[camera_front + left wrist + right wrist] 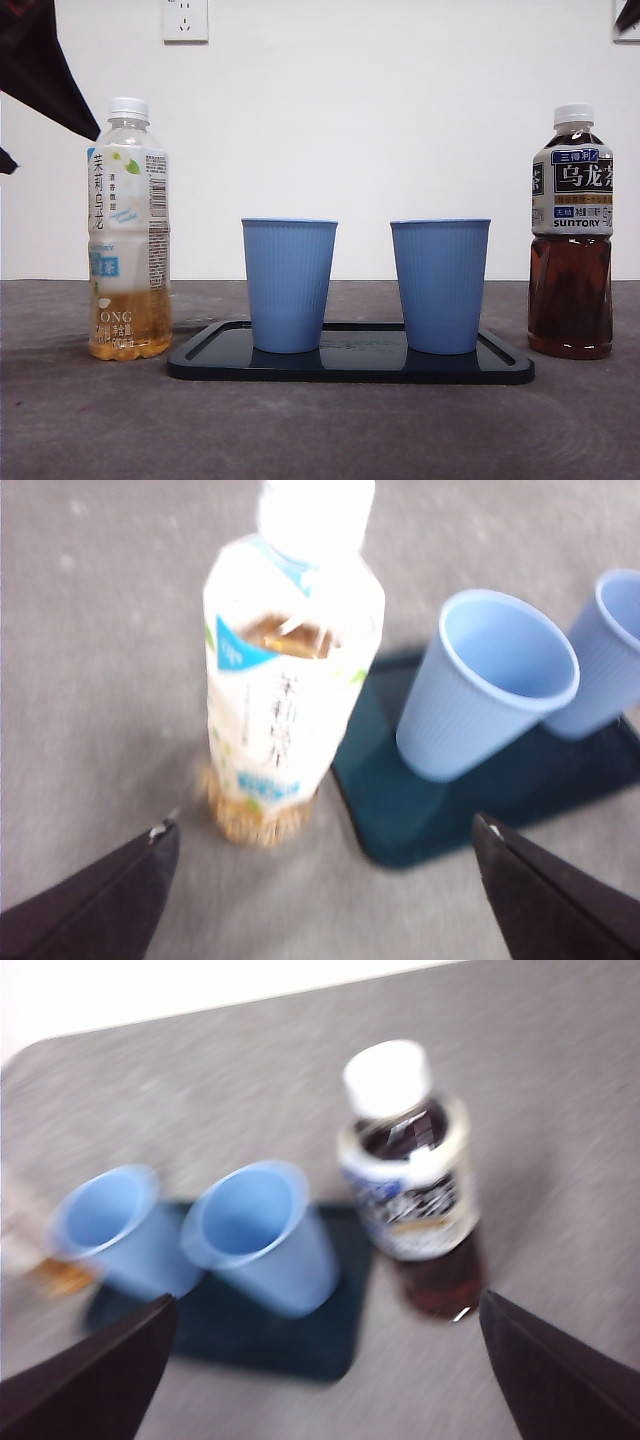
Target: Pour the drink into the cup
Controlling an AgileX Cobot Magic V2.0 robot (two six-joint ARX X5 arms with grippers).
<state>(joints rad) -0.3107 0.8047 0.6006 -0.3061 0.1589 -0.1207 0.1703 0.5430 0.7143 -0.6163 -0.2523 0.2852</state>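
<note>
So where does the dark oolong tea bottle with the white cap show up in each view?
Front view: the dark oolong tea bottle with the white cap stands at the far right, off the dark blue tray.
Left wrist view: not in it; only the pale jasmine tea bottle shows.
Right wrist view: it stands right of centre, beside the tray.
Shared landmark: the tray with two blue ribbed cups.

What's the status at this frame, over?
Left hand open beside jasmine tea bottle; right hand open above oolong bottle. Both capped, untouched. Two blue cups upright on tray. Nothing blocking.
</note>
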